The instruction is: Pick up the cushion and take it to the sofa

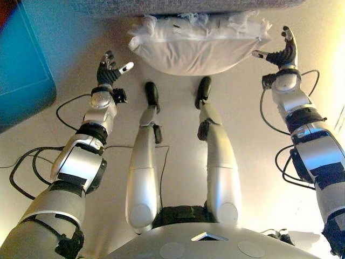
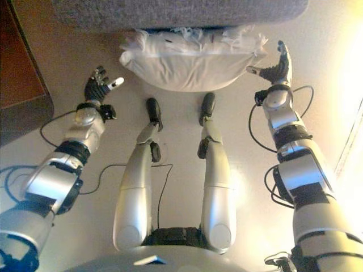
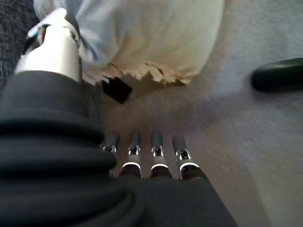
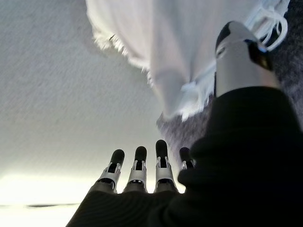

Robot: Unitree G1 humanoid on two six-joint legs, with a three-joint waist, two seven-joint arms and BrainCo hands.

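Silver fingers point(image 3: 157, 150) with dark tips are seen straight and spread on the left hand point(image 1: 110, 70); nothing is held between them and the thumb. The fingers point(image 4: 138, 163) of the right hand point(image 1: 281, 53) are likewise extended and relaxed, with no object enclosed. Each hand is held apart from the cushion point(image 1: 199, 46), the left hand off its left end and the right hand just beside its right end; contact cannot be confirmed at either end. The cushion is white, with a fringed edge, and is found lying on the pale floor point(image 1: 178, 145) directly against the lower edge of the grey textured sofa point(image 1: 183, 5). Its long side runs along that edge. Whether the fringe touches the sofa fabric cannot be told from the head views; the wrist views show fringe close to dark woven material. A blue object point(image 1: 21, 70) is noted on the floor well to the left of the left hand.
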